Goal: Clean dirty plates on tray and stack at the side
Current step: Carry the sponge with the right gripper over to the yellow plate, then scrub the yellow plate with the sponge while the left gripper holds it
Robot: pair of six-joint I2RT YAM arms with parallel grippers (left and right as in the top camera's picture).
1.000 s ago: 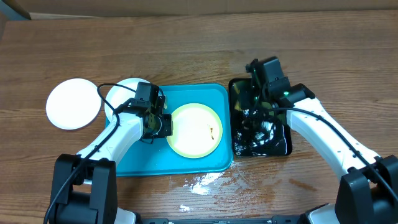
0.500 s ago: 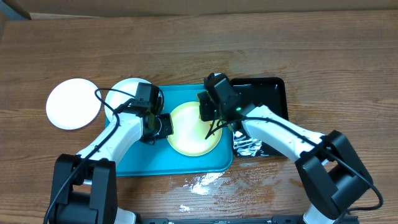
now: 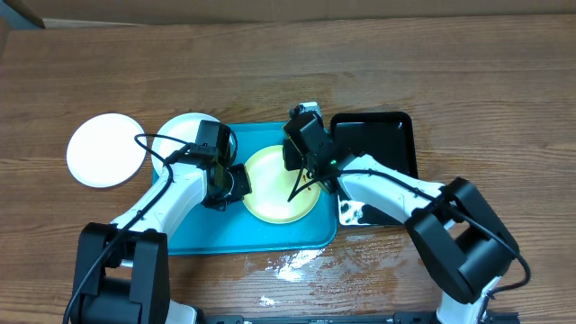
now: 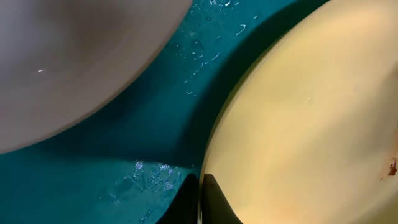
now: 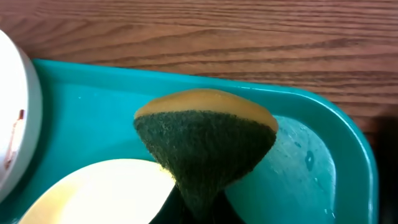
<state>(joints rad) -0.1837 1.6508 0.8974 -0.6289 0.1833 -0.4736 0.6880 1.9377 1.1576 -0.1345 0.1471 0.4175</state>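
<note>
I count three plates. The yellow plate [image 3: 266, 191] lies in the teal tray [image 3: 270, 236], and my left gripper [image 4: 199, 200] is closed on its near-left rim, one finger on either side of the edge. A small brown speck [image 4: 392, 168] shows at the far side of that plate in the left wrist view. The second plate, a white plate [image 3: 180, 133], sits at the tray's left end, partly under my left arm, just beside the yellow one but not touching it, with wet teal floor between them. The third, another white plate [image 3: 106, 149], rests on the bare tabletop [image 3: 270, 63], left of the tray and apart from it. There are two trays: the teal one, and a black tray [image 3: 396, 135] right beside it on the right. There is one sponge [image 5: 205, 146], dark green with a yellow back. My right gripper [image 5: 198, 213] is clamped on its lower end and holds it above the tray's far right corner, over the yellow plate's far edge. One patch of spilled water [image 3: 290, 263] glistens on the tabletop in front of the teal tray
</note>
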